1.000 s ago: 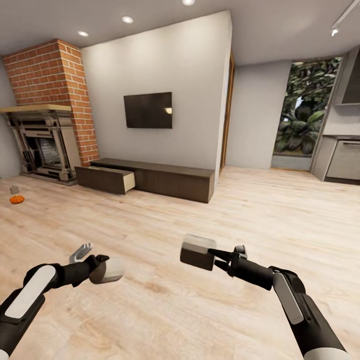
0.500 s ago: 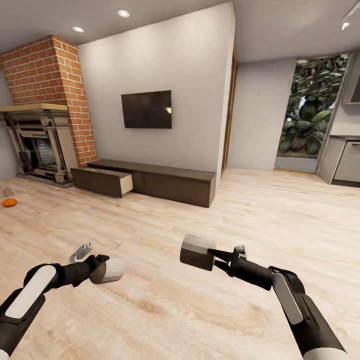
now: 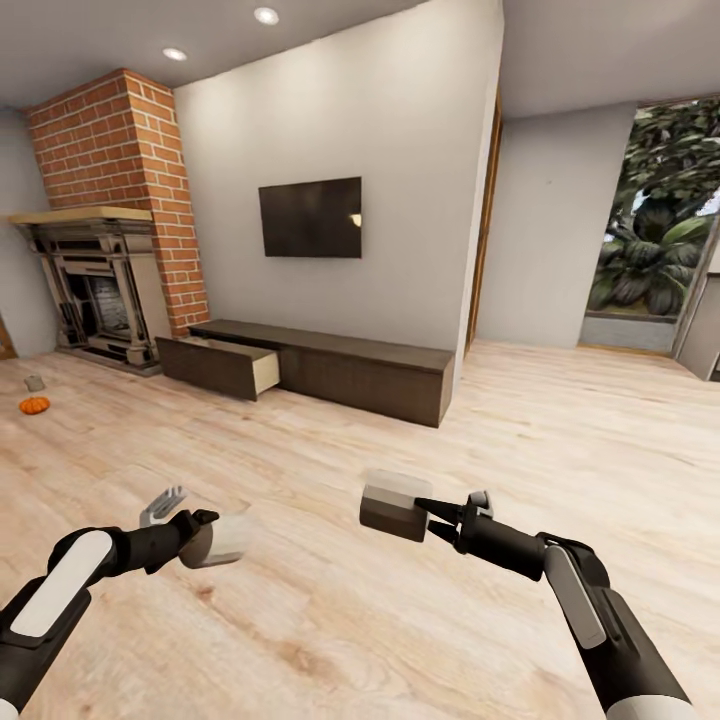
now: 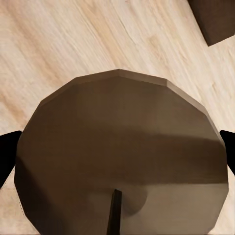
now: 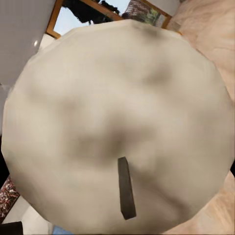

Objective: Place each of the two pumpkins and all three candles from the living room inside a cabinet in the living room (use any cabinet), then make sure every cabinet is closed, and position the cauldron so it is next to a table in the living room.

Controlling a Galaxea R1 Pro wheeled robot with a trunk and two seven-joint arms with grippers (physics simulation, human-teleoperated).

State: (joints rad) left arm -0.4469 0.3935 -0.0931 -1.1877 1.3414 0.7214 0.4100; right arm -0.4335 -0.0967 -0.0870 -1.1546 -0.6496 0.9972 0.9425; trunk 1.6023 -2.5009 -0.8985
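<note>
Far left, pumpkin [image 3: 34, 405] on floor, well beyond candle-holding left claw [image 3: 225, 537]

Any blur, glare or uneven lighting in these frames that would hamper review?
Head view: sharp, evenly lit, a small glare spot on the black wall-mounted television. Left wrist view: the round candle top with its dark wick is in shadow, brown. Right wrist view: the cream round candle top is brightly lit, with soft, blotchy shading.

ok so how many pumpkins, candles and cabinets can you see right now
pumpkins: 1, on the floor
candles: 2, a candle in the left gripper, a candle in the right gripper
cabinets: 1, one drawer open
small grey thing by the pumpkin, too small to tell: 1
total: 5
</note>
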